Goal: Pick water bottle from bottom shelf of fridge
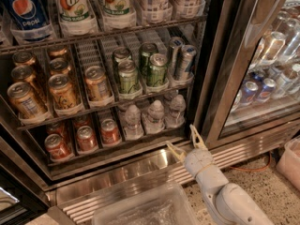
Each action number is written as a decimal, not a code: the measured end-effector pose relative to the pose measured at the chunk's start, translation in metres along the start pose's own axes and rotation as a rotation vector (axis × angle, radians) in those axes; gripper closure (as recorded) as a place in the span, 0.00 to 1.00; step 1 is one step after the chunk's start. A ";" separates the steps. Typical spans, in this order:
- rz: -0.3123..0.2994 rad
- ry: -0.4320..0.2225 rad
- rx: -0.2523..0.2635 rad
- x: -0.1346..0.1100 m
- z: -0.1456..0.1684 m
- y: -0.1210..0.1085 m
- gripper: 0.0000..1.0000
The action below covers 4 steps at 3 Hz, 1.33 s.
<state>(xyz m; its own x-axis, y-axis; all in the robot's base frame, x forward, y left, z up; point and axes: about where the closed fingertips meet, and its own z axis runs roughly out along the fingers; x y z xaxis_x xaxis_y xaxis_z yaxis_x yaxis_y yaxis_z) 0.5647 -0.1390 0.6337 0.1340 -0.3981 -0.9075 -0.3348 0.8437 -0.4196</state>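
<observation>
Nearest the onlooker, below and in front of the bottom shelf, a clear, crinkled plastic tub sits on the floor, and beside it the robot's smooth white arm reaches up toward the open fridge. The gripper hovers just in front of that shelf's right end, over the ribbed steel base grille. Its two pale fingers are spread apart with nothing between them, apparently lined up for a reach inward. On the shelf itself, a dark wire rack fitted with clear lane trays, the water bottle stands upright at the right, a small ribbed clear plastic bottle with a white cap, untouched and with two similar bottles in a row to its left. Red cans fill the shelf's left lanes. The lanes seem meant to feed stock forward to the front. Above the shelf stand green cans and, higher still, large labelled soda cans.
</observation>
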 end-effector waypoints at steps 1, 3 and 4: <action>0.008 -0.002 0.024 0.007 0.010 -0.011 0.37; 0.039 -0.018 0.036 0.018 0.033 -0.025 0.46; 0.053 -0.034 0.037 0.019 0.047 -0.028 0.45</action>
<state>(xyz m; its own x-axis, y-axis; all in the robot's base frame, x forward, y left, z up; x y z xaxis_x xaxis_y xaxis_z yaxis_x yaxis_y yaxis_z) 0.6205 -0.1537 0.6276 0.1489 -0.3404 -0.9284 -0.3074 0.8764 -0.3706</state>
